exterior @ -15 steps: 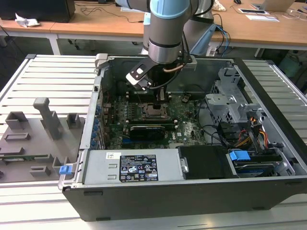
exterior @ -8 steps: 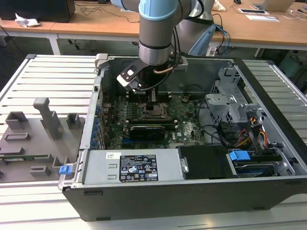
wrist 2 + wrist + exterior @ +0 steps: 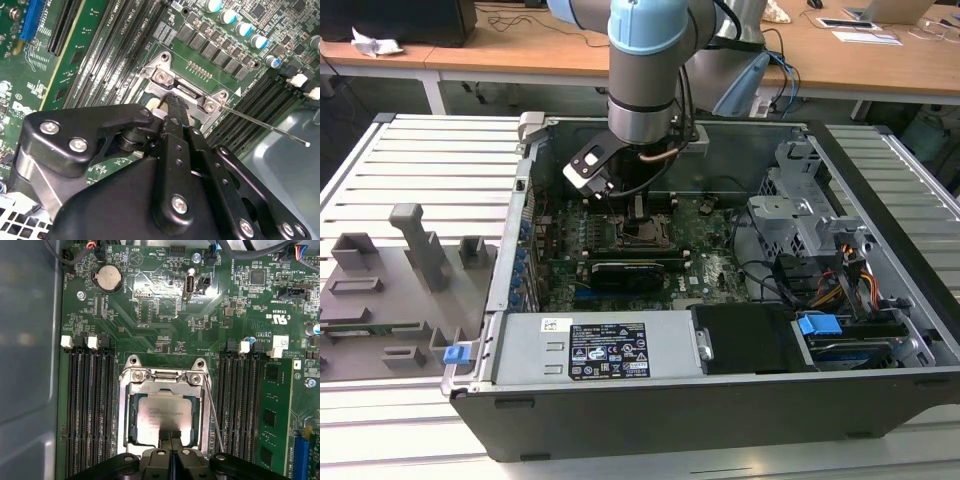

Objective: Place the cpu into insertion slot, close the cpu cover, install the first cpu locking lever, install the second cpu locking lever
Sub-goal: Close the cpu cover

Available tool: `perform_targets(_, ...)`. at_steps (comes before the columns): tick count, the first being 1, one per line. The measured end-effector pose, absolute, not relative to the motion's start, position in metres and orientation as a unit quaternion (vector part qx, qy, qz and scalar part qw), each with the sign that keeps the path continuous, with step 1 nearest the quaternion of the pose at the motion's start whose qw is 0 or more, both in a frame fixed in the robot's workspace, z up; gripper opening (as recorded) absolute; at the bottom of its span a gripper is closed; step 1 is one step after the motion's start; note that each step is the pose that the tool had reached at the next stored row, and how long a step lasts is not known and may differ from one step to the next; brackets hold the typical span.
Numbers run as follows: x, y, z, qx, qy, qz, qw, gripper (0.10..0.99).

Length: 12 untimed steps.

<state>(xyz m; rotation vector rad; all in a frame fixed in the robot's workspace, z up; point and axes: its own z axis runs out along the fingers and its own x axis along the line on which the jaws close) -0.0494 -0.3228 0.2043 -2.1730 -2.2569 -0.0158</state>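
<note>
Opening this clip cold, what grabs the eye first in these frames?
The blue-jointed arm reaching down into the open computer case in the exterior view stands out first. In the first wrist view, the silvery cpu lies framed by the cpu cover, with the black claw at its edge and a thin lever alongside.

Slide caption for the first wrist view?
Shut gripper above the cpu, cpu cover lowered around it, one locking lever swung out beside it.
</note>
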Motion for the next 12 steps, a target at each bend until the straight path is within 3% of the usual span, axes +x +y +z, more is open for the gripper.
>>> perform_targets(12,-0.0397,-0.3226,0.2122,-0.694,-0.720,-0.005,0.005,0.106)
